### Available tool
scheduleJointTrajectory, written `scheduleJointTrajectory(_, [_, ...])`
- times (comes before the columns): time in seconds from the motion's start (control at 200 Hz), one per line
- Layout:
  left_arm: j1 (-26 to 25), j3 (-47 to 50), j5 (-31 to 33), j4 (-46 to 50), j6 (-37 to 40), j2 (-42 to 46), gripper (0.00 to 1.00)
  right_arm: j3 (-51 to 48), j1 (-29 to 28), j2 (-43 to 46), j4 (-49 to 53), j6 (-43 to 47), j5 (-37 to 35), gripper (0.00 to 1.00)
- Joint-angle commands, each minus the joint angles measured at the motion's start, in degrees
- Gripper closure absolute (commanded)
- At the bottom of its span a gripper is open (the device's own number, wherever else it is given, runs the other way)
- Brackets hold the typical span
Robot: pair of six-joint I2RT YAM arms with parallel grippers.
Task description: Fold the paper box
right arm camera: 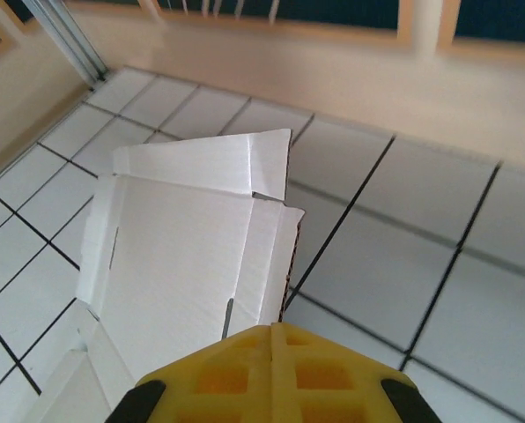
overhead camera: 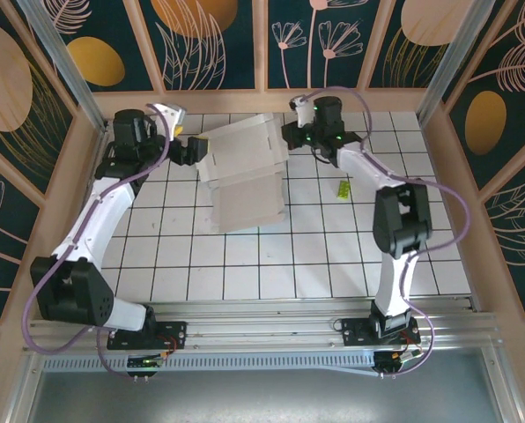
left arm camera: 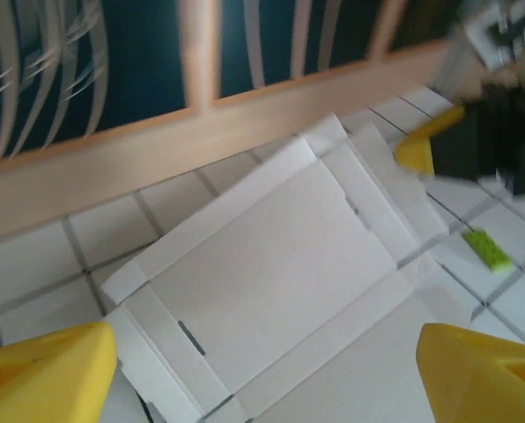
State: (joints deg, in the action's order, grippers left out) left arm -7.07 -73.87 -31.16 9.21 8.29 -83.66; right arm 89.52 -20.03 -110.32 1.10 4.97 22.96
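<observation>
At far left, your left gripper [overhead camera: 192, 152] sits at the box's left edge with its jaws spread wide. In the left wrist view its yellow fingertips [left arm camera: 47, 374] stand at opposite lower corners, with white card between them and nothing held.

The box [overhead camera: 245, 176] lies unfolded, white side up, on the tiled table [overhead camera: 333, 247]. It is toward the far wall, a little left of centre, between your two grippers. Its flaps are creased, and thin slots are cut in the side strips. The near panel lies flat on the tiles, while the far part looks lifted at its right side.

At that far right corner, your right gripper [overhead camera: 288, 141] has its jaws pressed together on the edge of the right flap. In the right wrist view the flap's raised edge runs straight into the seam between the yellow fingers [right arm camera: 218, 379].

Further right, well apart from the box, a small green scrap [overhead camera: 343, 189] lies on a tile.
</observation>
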Motion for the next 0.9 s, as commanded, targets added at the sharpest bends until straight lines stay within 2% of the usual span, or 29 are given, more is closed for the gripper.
scheduleJointTrajectory(0.0, [0.22, -7.57, -15.48, 0.79, 17.77, -6.37, 0.09, -7.42, -0.01, 6.03, -9.14, 9.97, 0.75, 1.00])
scheduleJointTrajectory(0.06, [0.22, -15.44, -18.61, 7.78, 20.75, -13.05, 0.06, -10.09, -0.06, 8.47, -10.88, 12.02, 1.69, 1.00])
scheduleJointTrajectory(0.16, [0.22, -32.57, -24.24, 26.41, 29.15, -26.38, 0.04, -12.81, 0.02, 11.04, -12.69, 14.13, 3.95, 1.00])
scheduleJointTrajectory(0.235, [0.22, -44.20, -25.44, 37.48, 34.71, -34.93, 0.04, -13.43, 0.09, 11.77, -12.38, 15.41, 5.88, 1.00])
scheduleJointTrajectory(0.42, [0.21, -63.24, -26.59, 49.32, 39.47, -48.84, 0.02, -13.31, 0.11, 12.05, -11.73, 16.89, 10.80, 1.00])
scheduleJointTrajectory(0.516, [0.22, -63.68, -25.41, 49.13, 40.01, -50.96, 0.02, -12.88, 0.14, 11.70, -11.46, 17.36, 10.51, 1.00])
scheduleJointTrajectory(0.606, [0.22, -61.63, -23.72, 48.67, 40.56, -51.34, 0.08, -12.20, 0.09, 11.14, -10.74, 17.92, 9.40, 1.00])
scheduleJointTrajectory(0.646, [0.22, -60.62, -23.15, 48.41, 40.58, -51.30, 0.14, -11.81, 0.16, 10.72, -10.25, 17.98, 8.92, 1.00])
scheduleJointTrajectory(0.741, [0.22, -59.04, -22.40, 48.36, 40.72, -50.77, 0.37, -10.64, 0.14, 9.71, -8.39, 18.57, 8.08, 1.00])
scheduleJointTrajectory(0.896, [0.22, -54.49, -18.95, 45.45, 39.43, -48.38, 0.54, -10.25, 0.08, 9.15, -7.85, 19.15, 6.93, 1.00])
